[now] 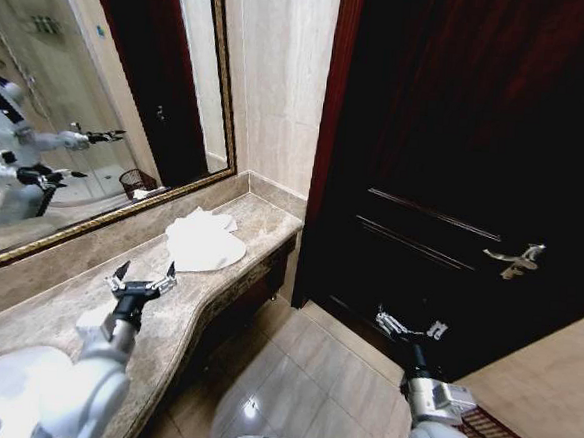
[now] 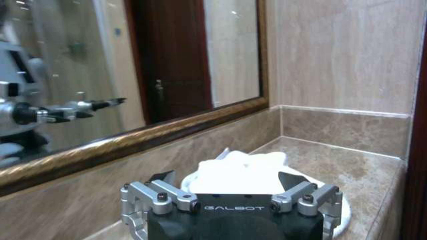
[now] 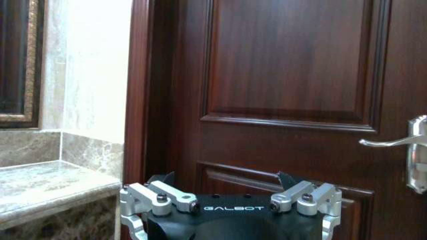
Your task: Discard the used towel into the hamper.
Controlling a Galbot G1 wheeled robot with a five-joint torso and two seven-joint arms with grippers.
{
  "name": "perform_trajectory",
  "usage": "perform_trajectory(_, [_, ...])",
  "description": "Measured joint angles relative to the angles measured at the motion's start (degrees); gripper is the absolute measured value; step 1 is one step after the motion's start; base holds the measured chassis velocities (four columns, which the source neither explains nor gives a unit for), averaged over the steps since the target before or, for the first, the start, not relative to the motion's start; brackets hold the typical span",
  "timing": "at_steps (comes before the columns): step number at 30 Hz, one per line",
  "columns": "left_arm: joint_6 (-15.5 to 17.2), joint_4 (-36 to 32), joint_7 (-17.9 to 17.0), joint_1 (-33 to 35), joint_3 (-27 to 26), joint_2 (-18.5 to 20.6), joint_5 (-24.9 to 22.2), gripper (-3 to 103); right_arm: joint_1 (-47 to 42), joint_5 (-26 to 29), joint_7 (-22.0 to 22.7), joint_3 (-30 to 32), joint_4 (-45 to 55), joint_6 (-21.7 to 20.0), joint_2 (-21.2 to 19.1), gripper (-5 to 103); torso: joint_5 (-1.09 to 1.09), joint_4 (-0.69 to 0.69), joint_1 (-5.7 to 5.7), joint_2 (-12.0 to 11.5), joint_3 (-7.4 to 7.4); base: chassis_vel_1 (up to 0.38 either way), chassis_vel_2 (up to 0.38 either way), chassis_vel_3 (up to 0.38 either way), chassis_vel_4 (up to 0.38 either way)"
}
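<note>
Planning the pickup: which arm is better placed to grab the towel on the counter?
Probably left: its open end effector hovers over the counter, facing the towel. The right end effector hangs over the floor by the door.

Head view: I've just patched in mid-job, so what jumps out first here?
The white towel lies crumpled on the marble counter below the gilt-framed mirror, with the left gripper open just short of it. The dark wooden door with its silver handle fills the right side, where the right gripper hangs open above the tiled floor.
</note>
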Motion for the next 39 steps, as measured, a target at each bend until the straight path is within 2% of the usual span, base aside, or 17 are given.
perform_trajectory(2, [3.18,3.33,-0.73,-5.25,1.03,5.37,-3.77,100,-0.26,0.35,0.14,0.23,0.33,-0.36,-0.87,100,-0.02,0.0,0.01,-0.01,0.01,0.0,0.0,0.0,0.0])
perform_trajectory(5, [4.62,5.95,-0.8,-8.52,2.03,7.8,-5.77,100,-0.28,0.46,0.39,0.28,0.78,-0.96,-1.12,100,-0.01,0.0,0.01,0.0,0.01,0.0,0.0,0.0,0.0])
perform_trajectory(6, [5.69,8.73,-0.8,-11.37,3.18,9.54,-8.0,100,-0.13,0.5,0.79,0.29,1.31,-1.63,-1.19,100,-0.02,0.01,0.01,0.0,0.01,0.0,0.0,0.0,0.0])
perform_trajectory(15, [7.87,19.96,0.18,-21.86,9.42,13.71,-14.55,100,0.55,0.55,2.48,0.29,2.46,-3.42,-1.22,100,-0.02,0.04,0.01,-0.01,0.01,0.0,0.0,0.0,0.0])
perform_trajectory(18, [8.54,25.88,1.65,-29.01,14.95,15.63,-16.61,100,0.41,0.42,3.28,0.63,3.25,-3.7,-1.36,100,0.0,0.03,0.01,-0.01,0.01,0.0,0.0,0.0,0.0])
perform_trajectory(24, [8.75,32.3,1.9,-36.34,20.71,16.24,-17.81,100,-0.08,0.62,3.68,1.88,3.73,-3.98,-2.08,100,0.0,0.01,0.01,-0.01,0.01,0.0,0.0,0.0,0.0])
perform_trajectory(26, [9.09,36.83,1.79,-40.24,24.72,16.45,-19.32,100,-0.18,0.68,3.86,2.46,3.78,-3.98,-2.15,100,0.0,0.02,0.0,-0.01,0.01,0.0,0.0,0.0,0.0])
perform_trajectory(27, [9.09,36.83,1.79,-40.24,24.72,16.45,-19.32,100,-0.18,0.68,3.86,2.46,3.78,-3.98,-2.15,100,0.0,0.02,0.0,-0.01,0.01,0.0,0.0,0.0,0.0])
perform_trajectory(29, [9.07,40.51,1.72,-43.49,27.98,16.39,-19.48,100,-0.24,0.7,4.15,2.57,3.78,-3.92,-2.01,100,0.0,0.02,0.0,-0.01,0.01,0.0,0.0,0.0,0.0])
perform_trajectory(39, [8.73,46.56,2.42,-48.77,32.74,14.62,-20.01,100,-0.4,1.53,4.31,3.45,3.58,-3.44,-1.96,100,0.0,0.02,0.0,-0.01,0.0,0.0,0.0,0.0,0.0])
